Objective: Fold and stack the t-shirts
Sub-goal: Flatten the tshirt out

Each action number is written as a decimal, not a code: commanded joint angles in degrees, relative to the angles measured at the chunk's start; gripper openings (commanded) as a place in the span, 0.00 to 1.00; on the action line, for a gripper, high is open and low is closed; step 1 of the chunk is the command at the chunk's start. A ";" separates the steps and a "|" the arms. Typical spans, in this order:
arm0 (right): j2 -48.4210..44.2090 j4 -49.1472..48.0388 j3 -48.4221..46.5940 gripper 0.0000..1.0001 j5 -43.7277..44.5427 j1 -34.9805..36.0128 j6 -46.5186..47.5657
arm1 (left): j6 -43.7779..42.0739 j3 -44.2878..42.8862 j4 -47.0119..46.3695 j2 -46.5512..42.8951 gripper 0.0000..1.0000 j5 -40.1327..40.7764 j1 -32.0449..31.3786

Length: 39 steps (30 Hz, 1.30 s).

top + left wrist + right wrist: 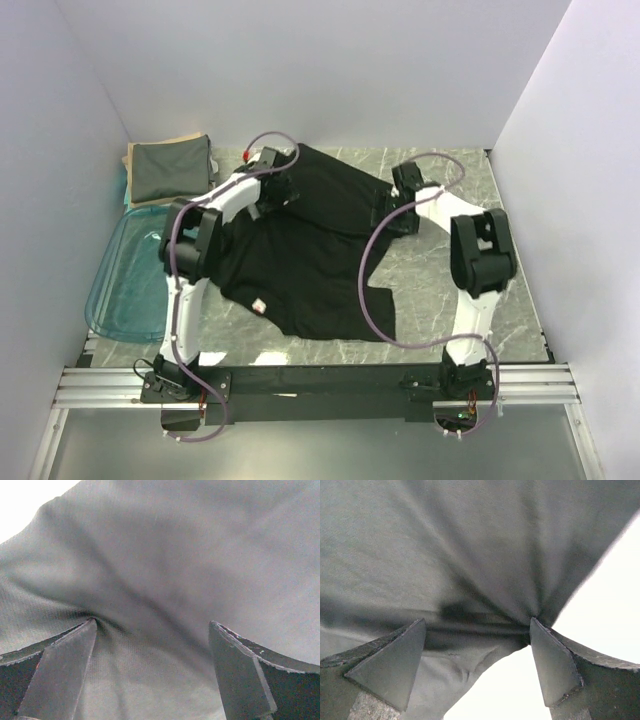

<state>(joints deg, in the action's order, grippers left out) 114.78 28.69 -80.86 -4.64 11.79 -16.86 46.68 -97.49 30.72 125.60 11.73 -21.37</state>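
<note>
Here the black shirt (310,250) lies spread on the surface (425,300) between the two arms, rumpled and only partly squared up, with its far part doubled over and its near hem trailing toward the arm bases. Both arms reach to its far edge, one at each corner, which reads as setting up for a two-handed fold or a tug to flatten the cloth. The left pincer (152,623) stands fully spread and has hold of nothing. Its left finger (65,665) digs into the fabric and draws creases toward the tip, so it seems pressed down to gather a pinch of cloth. The right pincer (478,620) is also wide apart with nothing clamped. Its right finger (552,665) sits just at the shirt's edge, where the cloth puckers into a fan of folds and the bright surface shows beyond, probably so the jaws can close over the hem itself rather than mid-panel. At the back left corner a grey-green shirt (168,168) lies folded on a tan shirt (150,146), a pile kept well apart from the working area so it stays undisturbed and can take the next piece. A blue tub (125,275) sits along the left side, just beside the black shirt and partly behind the left arm. The fold on the black shirt looks unfinished, and a grasp at both corners is the likely next need.
</note>
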 commanded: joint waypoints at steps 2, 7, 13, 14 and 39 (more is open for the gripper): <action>-9.03 -4.68 12.81 0.91 -1.51 -0.28 -6.41 | -4.04 -14.69 0.83 10.69 0.99 -8.37 -1.22; -21.14 -9.52 31.33 0.91 -0.90 1.30 -11.96 | -8.35 -28.87 -1.87 18.79 0.99 -12.50 -4.38; -36.17 -8.30 44.54 0.91 2.96 11.83 -20.13 | -7.57 -34.77 -15.68 24.33 0.99 -25.24 -4.91; -37.77 -7.77 45.60 0.91 4.37 16.55 -23.18 | -7.22 -36.09 -16.82 25.82 1.00 -26.48 -5.09; -31.59 -5.05 20.51 1.00 12.73 6.14 -9.43 | -8.36 14.43 -10.77 -23.29 0.99 -0.39 -12.30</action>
<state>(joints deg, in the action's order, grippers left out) 76.31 25.82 -53.32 7.49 19.20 -31.81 34.04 -88.84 19.64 101.25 6.13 -34.63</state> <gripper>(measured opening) 0.997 0.995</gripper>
